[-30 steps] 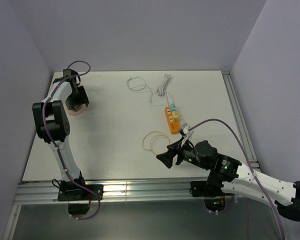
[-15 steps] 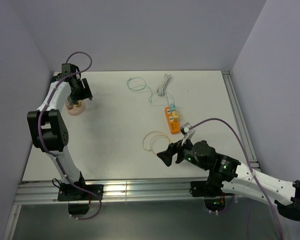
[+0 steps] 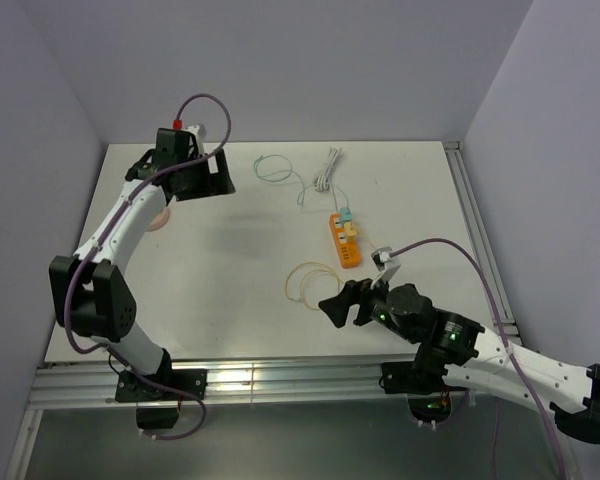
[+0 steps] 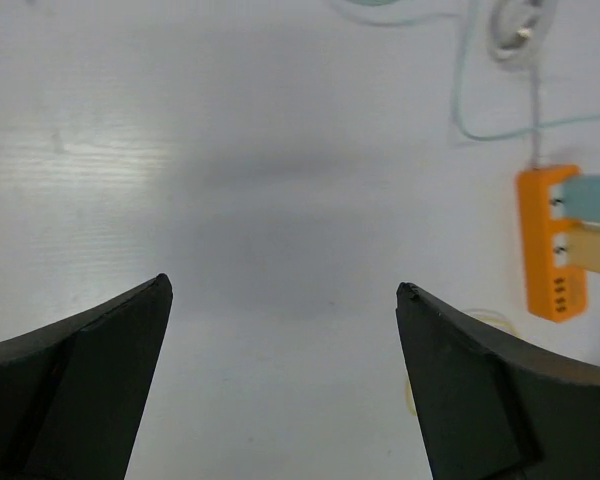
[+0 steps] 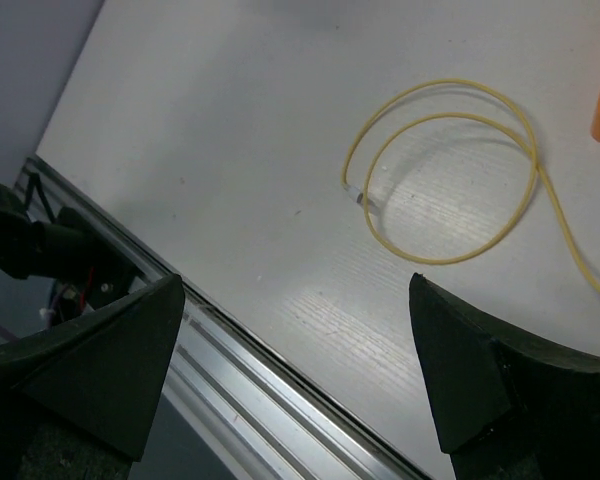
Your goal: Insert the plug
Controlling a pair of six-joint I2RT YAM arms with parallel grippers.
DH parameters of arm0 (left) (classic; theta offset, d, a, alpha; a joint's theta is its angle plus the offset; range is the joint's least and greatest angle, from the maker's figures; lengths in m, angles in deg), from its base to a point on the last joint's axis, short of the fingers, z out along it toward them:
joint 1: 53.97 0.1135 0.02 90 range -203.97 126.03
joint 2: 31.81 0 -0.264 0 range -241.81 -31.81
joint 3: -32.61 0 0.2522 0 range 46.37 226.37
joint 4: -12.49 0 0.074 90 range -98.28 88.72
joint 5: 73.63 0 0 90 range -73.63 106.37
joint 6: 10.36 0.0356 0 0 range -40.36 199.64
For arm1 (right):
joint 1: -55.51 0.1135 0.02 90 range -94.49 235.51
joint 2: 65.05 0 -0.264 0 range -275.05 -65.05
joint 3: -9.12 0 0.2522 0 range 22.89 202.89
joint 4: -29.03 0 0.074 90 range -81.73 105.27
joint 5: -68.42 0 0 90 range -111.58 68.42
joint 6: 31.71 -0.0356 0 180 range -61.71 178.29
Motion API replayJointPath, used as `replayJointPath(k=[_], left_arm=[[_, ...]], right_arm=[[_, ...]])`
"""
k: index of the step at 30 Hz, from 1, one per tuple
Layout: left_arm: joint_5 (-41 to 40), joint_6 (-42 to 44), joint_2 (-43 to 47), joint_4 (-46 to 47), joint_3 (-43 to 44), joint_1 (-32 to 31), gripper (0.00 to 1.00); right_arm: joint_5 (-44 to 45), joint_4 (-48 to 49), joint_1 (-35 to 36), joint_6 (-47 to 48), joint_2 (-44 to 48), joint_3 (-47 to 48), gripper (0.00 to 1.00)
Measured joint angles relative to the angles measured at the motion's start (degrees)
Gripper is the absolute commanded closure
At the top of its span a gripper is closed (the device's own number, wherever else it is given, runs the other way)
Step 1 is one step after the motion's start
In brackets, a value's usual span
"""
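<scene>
An orange power strip [image 3: 344,241] lies right of the table's middle, also in the left wrist view as the strip [image 4: 548,245]. A teal plug [image 4: 592,194] and a pale yellow plug [image 4: 592,250] sit in its two far sockets. A coiled white cable [image 3: 327,170] lies behind it. My left gripper [image 3: 218,182] hovers open over the far left of the table; its fingers [image 4: 80,385] hold nothing. My right gripper [image 3: 332,308] stands open near the front edge, beside a yellow cable loop [image 5: 450,170], and is empty.
A thin teal cable [image 3: 273,168] curls at the back. A pale round object [image 3: 158,218] sits at the far left, partly behind the left arm. The aluminium rail [image 5: 260,390] runs along the table's front edge, below the right gripper.
The left arm has swung from the far left corner toward the table's middle, away from the pale round object, and its jaws have opened. The right jaws have widened.
</scene>
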Motion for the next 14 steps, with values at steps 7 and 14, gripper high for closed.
replayJointPath(k=[7, 14], left_arm=[[11.8, -4.1, 15.9, 13.0, -15.1, -4.7, 0.01], [28.1, -21.5, 34.6, 41.8, -45.6, -4.5, 0.00]], right_arm=[[-0.1, 1.4, 0.0, -3.7, 7.3, -3.8, 0.00], [-0.4, 7.5, 0.0, -6.1, 18.6, -13.3, 0.00]])
